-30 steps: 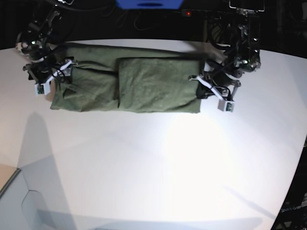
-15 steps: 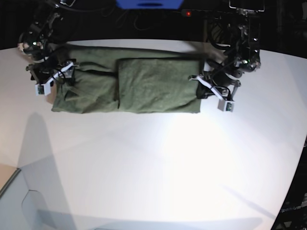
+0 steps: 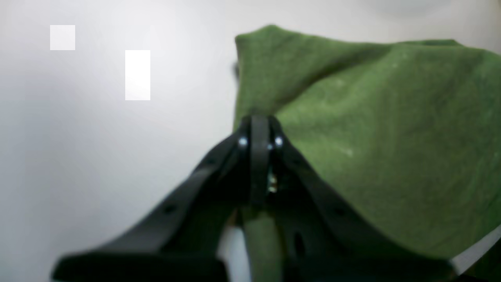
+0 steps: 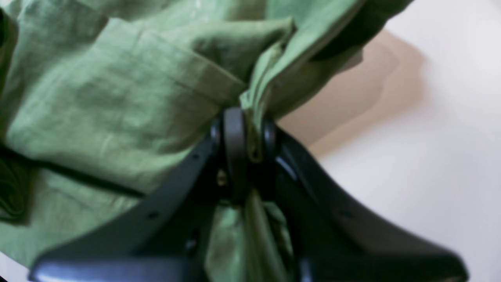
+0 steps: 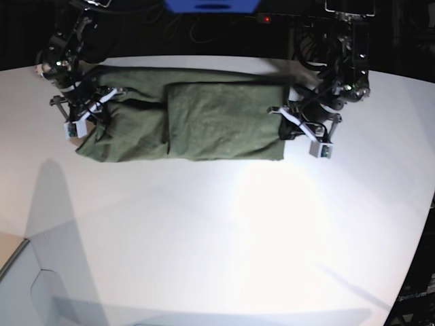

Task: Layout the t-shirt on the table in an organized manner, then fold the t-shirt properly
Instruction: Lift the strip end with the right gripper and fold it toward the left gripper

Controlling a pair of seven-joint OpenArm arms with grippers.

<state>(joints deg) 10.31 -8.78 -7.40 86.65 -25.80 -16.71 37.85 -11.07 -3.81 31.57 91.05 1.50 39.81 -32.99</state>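
The olive-green t-shirt (image 5: 204, 115) lies as a long folded band at the far side of the white table (image 5: 217, 238). My left gripper (image 5: 291, 129) is at its right end, shut on the shirt's edge; in the left wrist view (image 3: 260, 129) the fabric (image 3: 372, 137) bunches up from the closed jaws. My right gripper (image 5: 92, 121) is at the shirt's left end, shut on a bunched fold; in the right wrist view (image 4: 242, 129) the cloth (image 4: 117, 90) is gathered between the jaws.
Dark equipment and cables (image 5: 217, 20) stand behind the table's far edge. A tan surface (image 5: 10, 251) shows past the table's curved edge at lower left. The table drops off at the lower right corner (image 5: 414, 292).
My right gripper has moved right and inward and closed on the shirt's left end. My left gripper has stayed almost still at the right end.
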